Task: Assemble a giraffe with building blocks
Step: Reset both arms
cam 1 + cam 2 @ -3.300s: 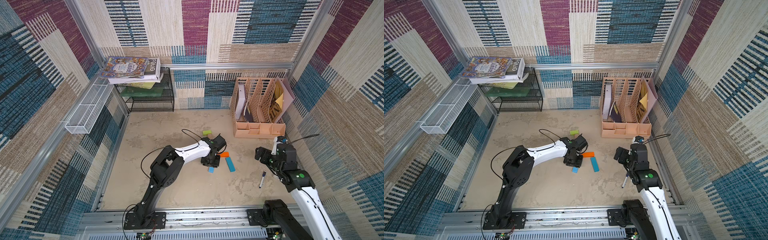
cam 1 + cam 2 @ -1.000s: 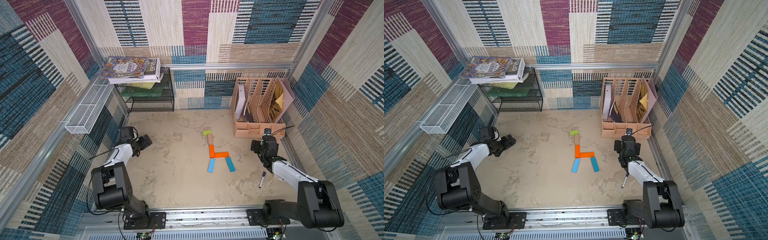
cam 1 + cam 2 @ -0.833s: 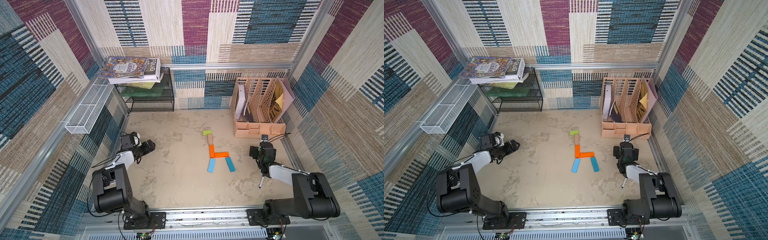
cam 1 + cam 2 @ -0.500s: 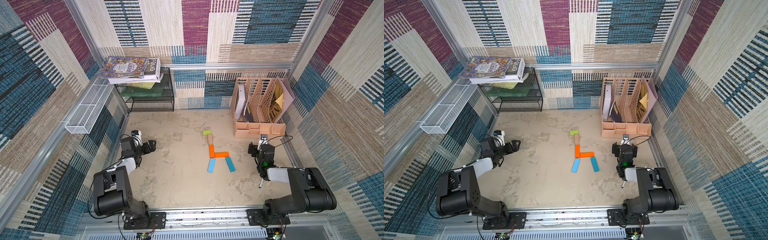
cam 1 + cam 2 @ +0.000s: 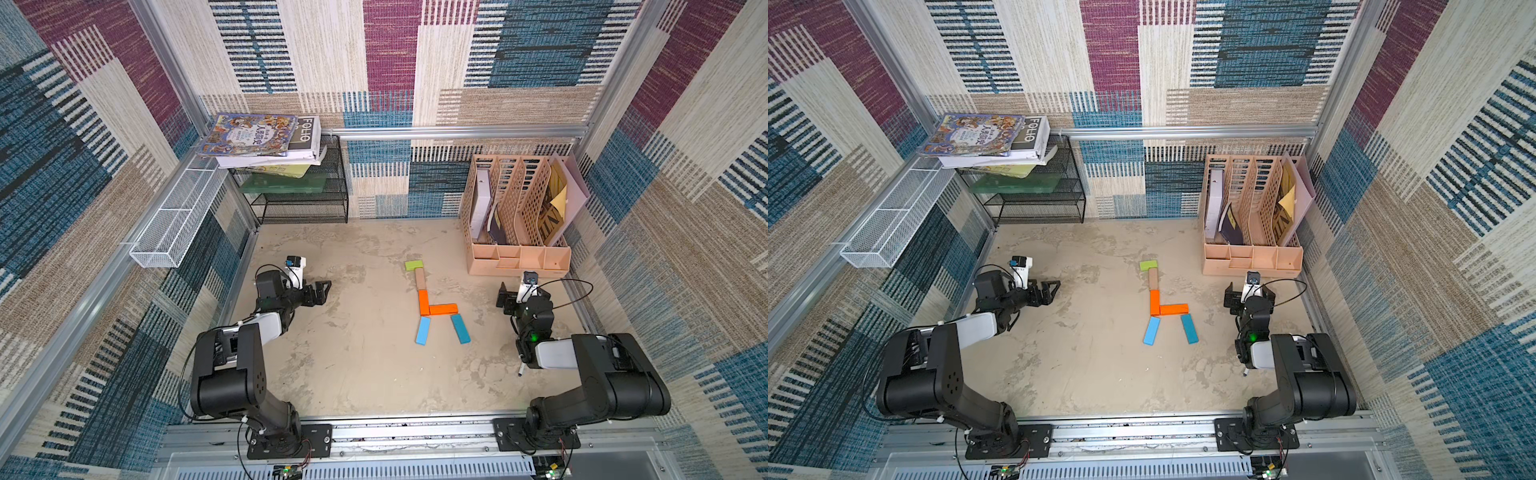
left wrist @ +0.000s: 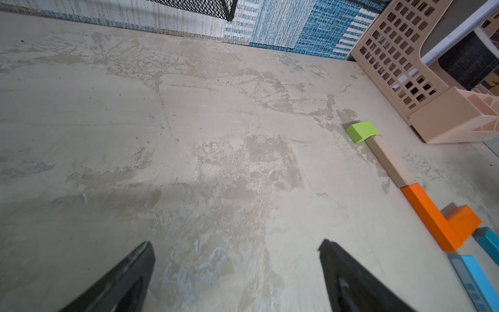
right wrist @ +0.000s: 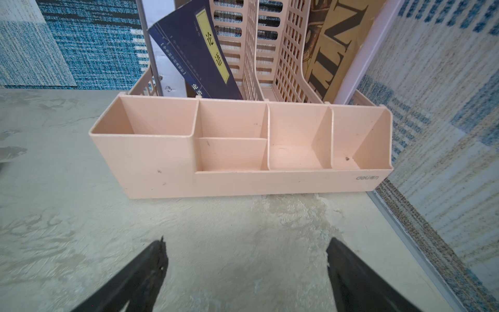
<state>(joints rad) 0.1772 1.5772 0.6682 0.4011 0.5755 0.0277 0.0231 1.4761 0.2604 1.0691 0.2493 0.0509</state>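
Orange marks the body of the giraffe (image 5: 432, 305), which lies flat on the desk a little right of its middle, head toward the far edge and legs toward the near edge. The green block (image 5: 414, 265) sits crosswise at the far end, touching the tan block (image 5: 420, 279) that forms the neck. Below it the upright orange block (image 5: 423, 302) meets the crosswise orange block (image 5: 443, 308) in an L. Two blue blocks splay out from the L's underside, the lighter blue block (image 5: 423, 331) on the left and the darker blue block (image 5: 460, 328) on the right. Both sit right against the orange, though I cannot tell whether they touch it.

The left gripper (image 6: 235, 243) is low over bare desk near the left edge, its jaws spread wide with nothing between them. It points across toward the figure and is well apart from it. The right gripper (image 7: 247, 240) is near the right edge, jaws likewise wide and empty, facing the pink organizer (image 5: 517, 257) in the far right corner.

A marker pen (image 5: 520, 372) lies beside the right edge, mostly hidden under the right arm. In the far left corner stands a black wire rack (image 5: 303, 199) with books (image 5: 257, 137) on top.
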